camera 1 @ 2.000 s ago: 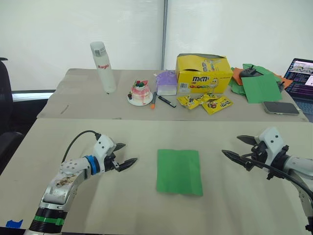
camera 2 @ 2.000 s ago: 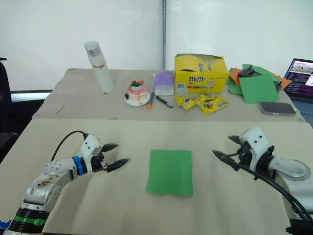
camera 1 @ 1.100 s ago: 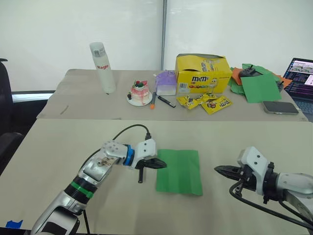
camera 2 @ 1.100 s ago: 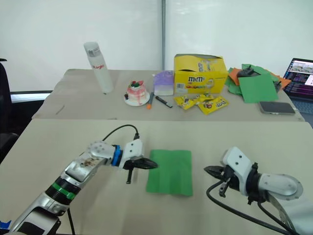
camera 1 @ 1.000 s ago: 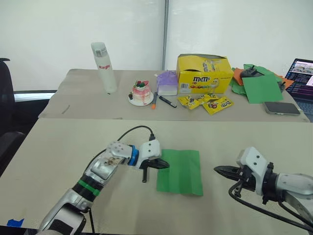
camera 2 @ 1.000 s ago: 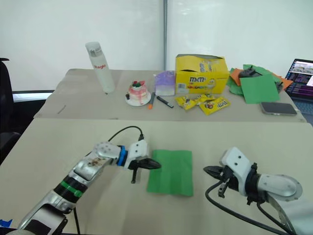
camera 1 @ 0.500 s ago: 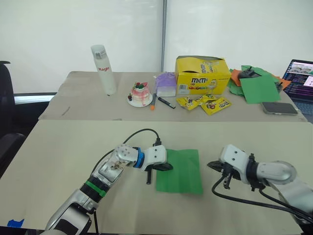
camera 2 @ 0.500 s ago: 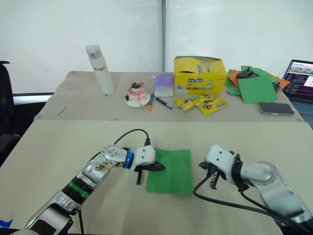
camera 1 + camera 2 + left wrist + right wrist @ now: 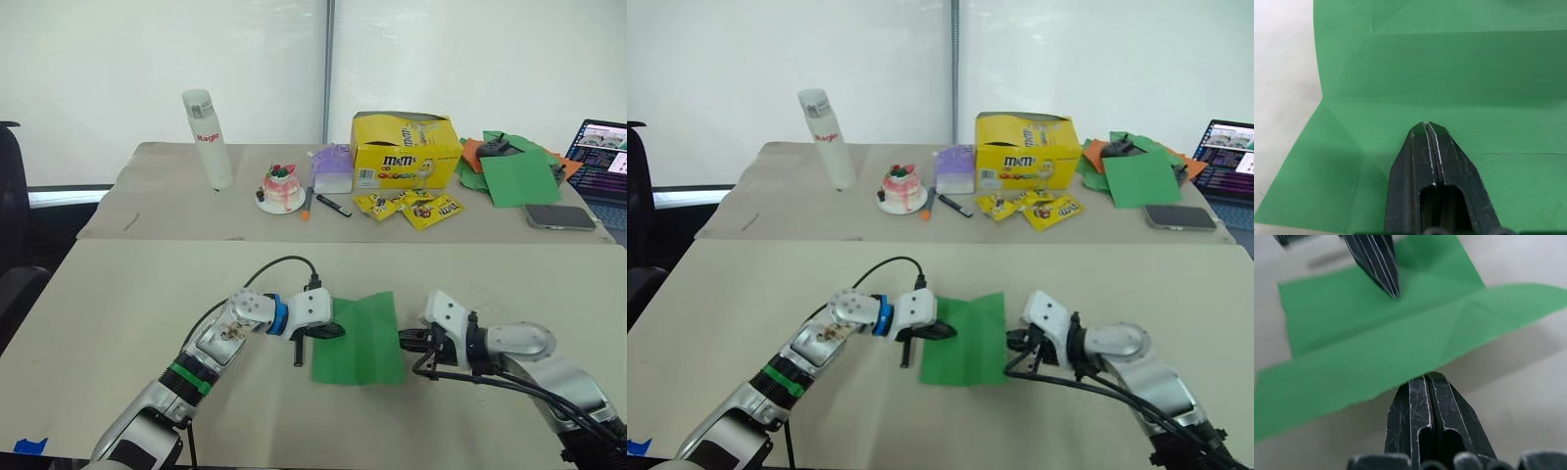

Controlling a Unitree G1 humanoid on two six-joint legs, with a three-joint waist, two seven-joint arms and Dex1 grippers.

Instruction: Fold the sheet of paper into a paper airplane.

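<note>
The sheet of paper (image 9: 361, 345) is bright green, creased, and lies in the middle of the near table. My left gripper (image 9: 337, 333) is shut, and its tip rests on the sheet's left part (image 9: 1449, 63). From the right, my right gripper (image 9: 402, 340) is also shut. Its tip sits at the sheet's right edge, which is lifted off the table (image 9: 1352, 347). The left gripper's fingers (image 9: 1378, 259) show in the right wrist view, pointing down onto the sheet.
On the far table stand a white bottle (image 9: 208, 137), a small cake on a plate (image 9: 281, 186), a yellow candy box (image 9: 409, 149) with candy packets (image 9: 411, 206), a pile of green and orange sheets (image 9: 514, 166), a phone (image 9: 560, 216) and a laptop (image 9: 605, 147).
My right gripper has moved left to the sheet's right edge, and that edge has risen. My left gripper slid right onto the sheet and has stayed there.
</note>
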